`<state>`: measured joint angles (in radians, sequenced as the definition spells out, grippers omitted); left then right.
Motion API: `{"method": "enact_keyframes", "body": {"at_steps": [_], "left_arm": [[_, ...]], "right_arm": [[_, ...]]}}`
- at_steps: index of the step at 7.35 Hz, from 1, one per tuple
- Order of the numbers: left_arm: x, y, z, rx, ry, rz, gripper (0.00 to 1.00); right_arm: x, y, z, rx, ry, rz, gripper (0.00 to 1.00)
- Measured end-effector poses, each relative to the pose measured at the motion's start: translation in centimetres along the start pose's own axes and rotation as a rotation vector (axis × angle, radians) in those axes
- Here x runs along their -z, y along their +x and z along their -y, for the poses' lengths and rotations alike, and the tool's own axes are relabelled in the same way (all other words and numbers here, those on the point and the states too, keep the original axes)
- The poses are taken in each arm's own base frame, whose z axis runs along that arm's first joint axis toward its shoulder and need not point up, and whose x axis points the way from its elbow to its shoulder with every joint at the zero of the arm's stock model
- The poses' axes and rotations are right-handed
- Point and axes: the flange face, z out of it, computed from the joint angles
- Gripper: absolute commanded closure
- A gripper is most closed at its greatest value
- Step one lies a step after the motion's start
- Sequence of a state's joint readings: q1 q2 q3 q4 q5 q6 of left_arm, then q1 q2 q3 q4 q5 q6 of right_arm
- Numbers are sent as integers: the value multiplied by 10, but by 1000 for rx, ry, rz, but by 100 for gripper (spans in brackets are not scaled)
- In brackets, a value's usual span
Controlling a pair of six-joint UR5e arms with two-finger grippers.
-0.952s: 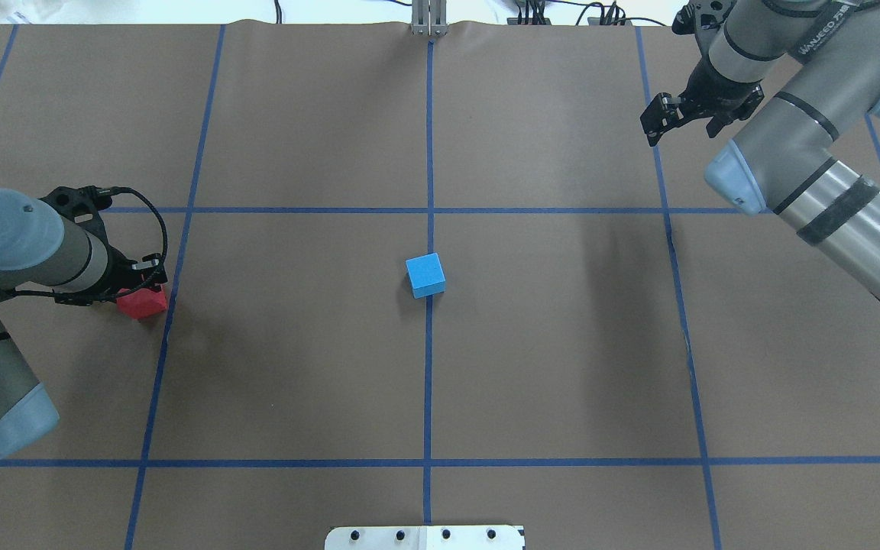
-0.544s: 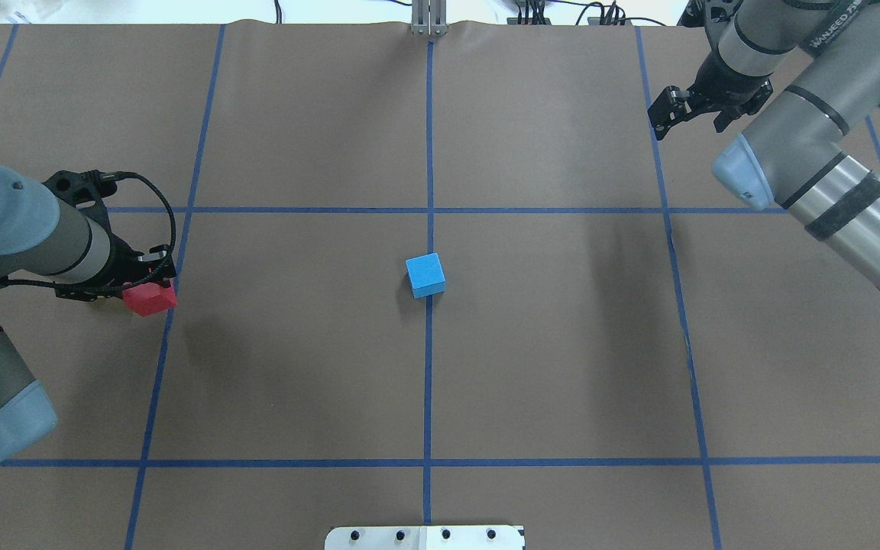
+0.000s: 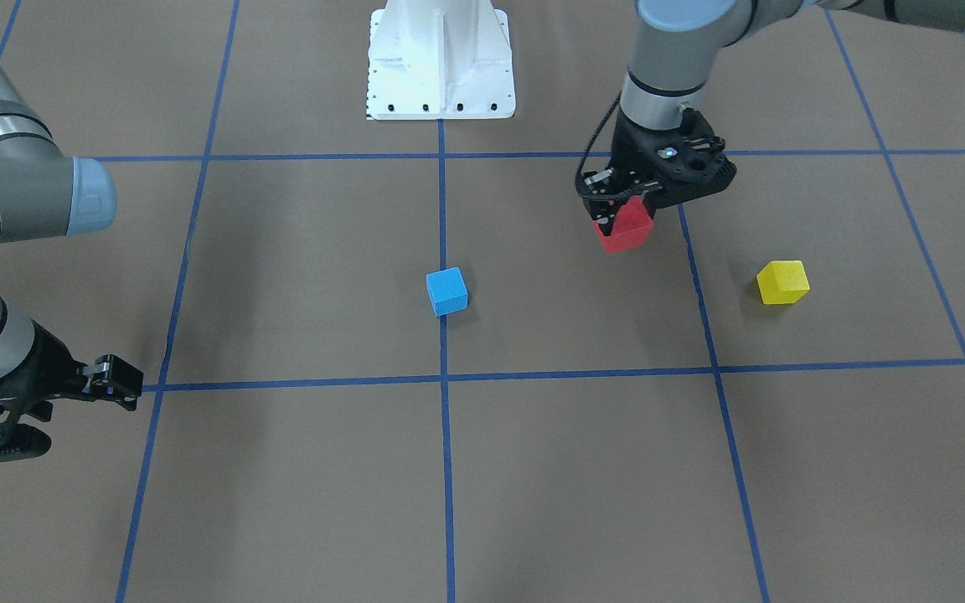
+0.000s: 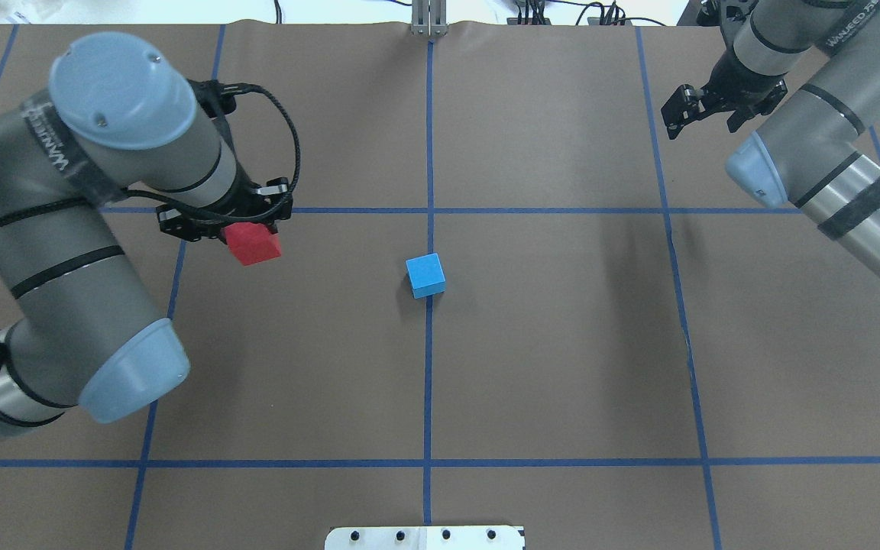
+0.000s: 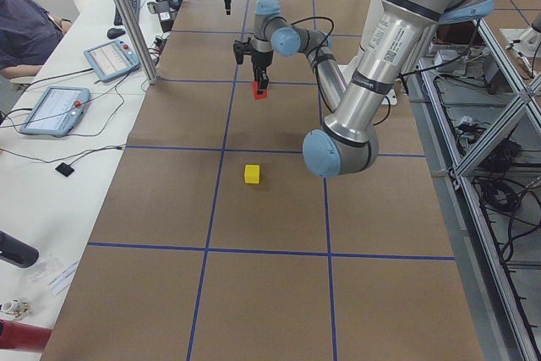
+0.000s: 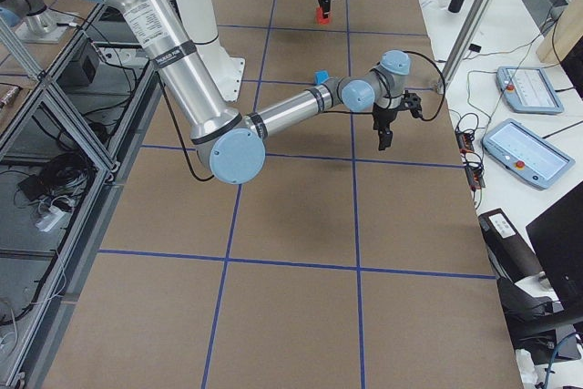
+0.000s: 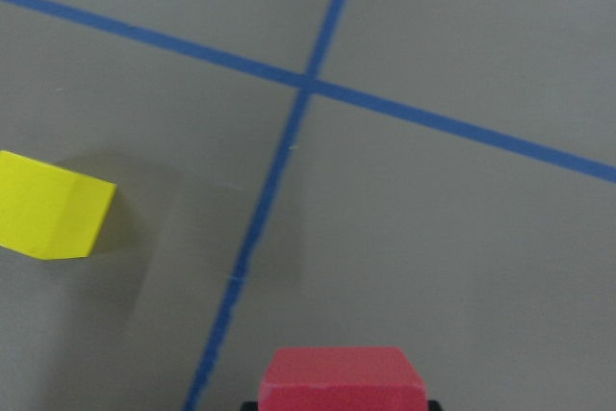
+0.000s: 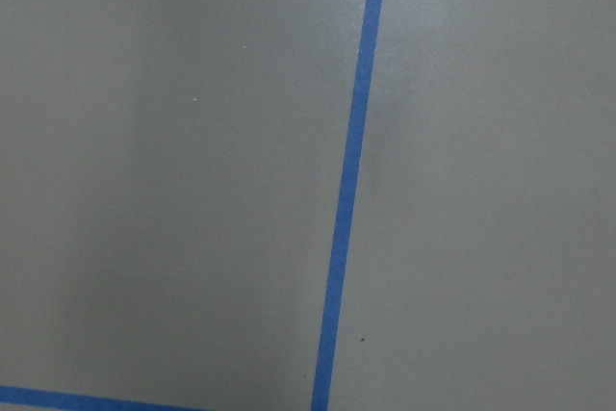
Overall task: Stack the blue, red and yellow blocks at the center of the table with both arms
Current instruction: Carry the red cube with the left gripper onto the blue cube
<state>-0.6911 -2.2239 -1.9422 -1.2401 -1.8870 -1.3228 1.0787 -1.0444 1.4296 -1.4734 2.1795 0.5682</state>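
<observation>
The blue block sits on the brown paper at the table's centre, on the middle tape line. My left gripper is shut on the red block and holds it above the table, left of the blue block. The red block's top also shows at the bottom of the left wrist view. The yellow block lies on the table further out on my left side; my left arm hides it in the overhead view. My right gripper is open and empty at the far right.
Blue tape lines divide the brown paper into squares. The white robot base plate sits at the near edge. A side bench with tablets and cables runs along the far side of the table.
My left arm has lifted the red block and carried it right, towards the blue block. My right gripper has drifted slightly further away to the right, still open.
</observation>
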Motion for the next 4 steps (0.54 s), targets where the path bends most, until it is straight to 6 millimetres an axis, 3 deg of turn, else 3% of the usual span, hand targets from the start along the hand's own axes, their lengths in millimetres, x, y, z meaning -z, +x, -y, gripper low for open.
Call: {"method": "enact_keyframes", "body": {"at_steps": [2,4], "left_arm": [[-1,77,-15,-39,-21,2,100],[-21,125,-26,-74,-18,-7,100]], "right_arm": [[24,91,-4,29,-13,42,1],[50,199,-24,63,-3,72,1]]}}
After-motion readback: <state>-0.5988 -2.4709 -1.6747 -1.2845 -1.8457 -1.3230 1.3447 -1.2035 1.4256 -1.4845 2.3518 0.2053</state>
